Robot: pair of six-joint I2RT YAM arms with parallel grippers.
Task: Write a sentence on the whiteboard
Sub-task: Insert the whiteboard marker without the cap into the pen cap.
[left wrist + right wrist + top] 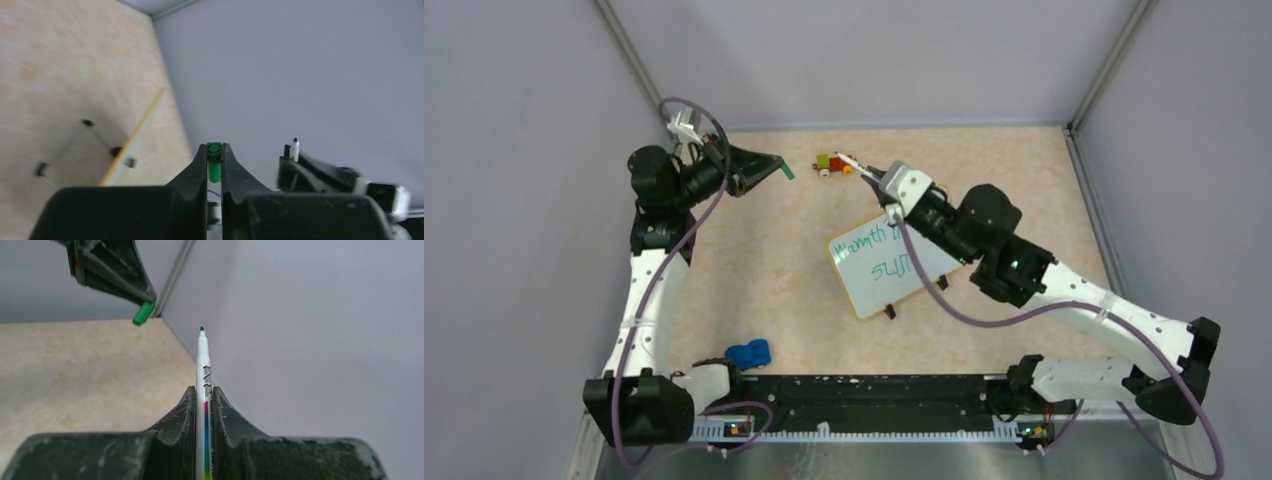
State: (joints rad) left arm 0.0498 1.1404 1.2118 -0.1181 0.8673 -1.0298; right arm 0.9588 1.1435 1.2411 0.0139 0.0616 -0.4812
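Top external view: whiteboard looks light, slide-prone; steady its rim. Right gripper pinches the marker, left gripper the cap.

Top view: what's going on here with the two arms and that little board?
The right hand holds an uncapped white marker with a green tip, lifted off the small yellow-rimmed whiteboard. The left hand is shut on the marker's green plastic cap, a little apart from the tip. The board stands on the table and carries green handwritten lettering on two lines.
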